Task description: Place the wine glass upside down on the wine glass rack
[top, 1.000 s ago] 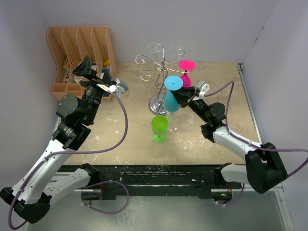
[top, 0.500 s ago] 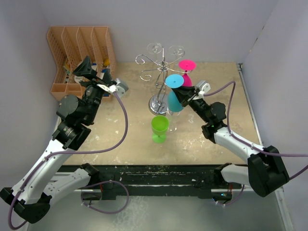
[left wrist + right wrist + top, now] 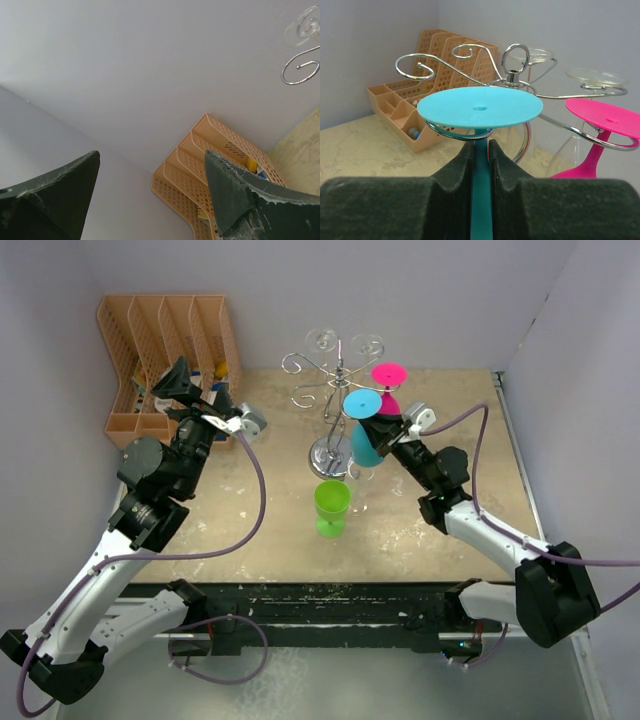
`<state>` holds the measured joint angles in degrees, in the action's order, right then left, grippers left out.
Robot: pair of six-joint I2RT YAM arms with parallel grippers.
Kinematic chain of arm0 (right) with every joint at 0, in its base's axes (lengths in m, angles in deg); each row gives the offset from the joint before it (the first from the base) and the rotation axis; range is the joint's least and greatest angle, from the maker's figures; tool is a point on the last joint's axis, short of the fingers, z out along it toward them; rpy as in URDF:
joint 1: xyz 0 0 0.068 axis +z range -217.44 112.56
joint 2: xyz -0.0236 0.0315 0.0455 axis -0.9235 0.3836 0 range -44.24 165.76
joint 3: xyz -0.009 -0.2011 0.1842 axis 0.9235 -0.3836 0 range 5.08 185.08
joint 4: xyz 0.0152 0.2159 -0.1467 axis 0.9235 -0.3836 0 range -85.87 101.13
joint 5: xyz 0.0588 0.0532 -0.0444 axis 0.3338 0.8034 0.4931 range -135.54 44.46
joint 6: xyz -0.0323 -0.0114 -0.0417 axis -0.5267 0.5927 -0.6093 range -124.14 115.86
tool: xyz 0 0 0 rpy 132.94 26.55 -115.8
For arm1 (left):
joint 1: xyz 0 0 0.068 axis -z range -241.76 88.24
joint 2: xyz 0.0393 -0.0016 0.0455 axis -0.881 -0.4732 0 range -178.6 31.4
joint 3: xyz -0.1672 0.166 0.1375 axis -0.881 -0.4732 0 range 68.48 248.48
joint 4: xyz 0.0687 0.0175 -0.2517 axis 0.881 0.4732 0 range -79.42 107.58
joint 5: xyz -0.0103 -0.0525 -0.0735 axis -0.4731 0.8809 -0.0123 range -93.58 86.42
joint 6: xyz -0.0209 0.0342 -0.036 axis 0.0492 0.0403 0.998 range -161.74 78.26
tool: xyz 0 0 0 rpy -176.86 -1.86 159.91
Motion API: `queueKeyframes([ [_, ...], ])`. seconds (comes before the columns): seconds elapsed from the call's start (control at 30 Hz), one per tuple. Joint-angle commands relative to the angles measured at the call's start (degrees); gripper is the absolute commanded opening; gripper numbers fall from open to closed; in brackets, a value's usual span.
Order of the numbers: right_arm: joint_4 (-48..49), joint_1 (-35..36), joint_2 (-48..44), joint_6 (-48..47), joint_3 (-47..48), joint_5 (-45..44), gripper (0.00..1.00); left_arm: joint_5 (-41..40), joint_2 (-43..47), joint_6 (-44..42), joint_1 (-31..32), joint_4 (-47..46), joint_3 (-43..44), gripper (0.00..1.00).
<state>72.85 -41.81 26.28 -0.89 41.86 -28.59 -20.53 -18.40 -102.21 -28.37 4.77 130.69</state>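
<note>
Two arms reach in from the near edge of the tabletop (image 3: 270, 540). The left pincer (image 3: 150, 155) is spread wide and holds nothing. One green glass (image 3: 331, 502) stands upright. Behind it, the right pincer (image 3: 480, 150) pinches the stem of the one blue wine glass (image 3: 480, 106). The glass is upside down, its foot just over a curled arm of the single wine glass rack (image 3: 511, 60). Farther back on the rack hang one pink glass (image 3: 605, 116) and two clear glasses (image 3: 596, 76). One orange organiser (image 3: 165, 340) with four slots stands far left.

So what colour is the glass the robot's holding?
The wine glass is turquoise blue, clearest in the right wrist view.
</note>
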Motion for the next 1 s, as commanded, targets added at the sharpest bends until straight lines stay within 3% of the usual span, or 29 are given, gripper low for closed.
queueKeyframes([
  [0.0,2.74,0.12,0.14,-2.05,3.46,-2.42,0.00,0.16,0.93,1.33,-0.34,-1.41,0.55,0.88],
  [0.7,7.43,0.12,4.50,-3.90,3.38,-2.18,0.00,0.16,1.32,1.05,-0.43,-1.59,-0.24,0.87],
  [0.97,15.08,0.12,6.12,-5.66,0.45,-1.47,0.00,0.16,1.53,1.03,-0.45,-1.51,-0.57,0.88],
])
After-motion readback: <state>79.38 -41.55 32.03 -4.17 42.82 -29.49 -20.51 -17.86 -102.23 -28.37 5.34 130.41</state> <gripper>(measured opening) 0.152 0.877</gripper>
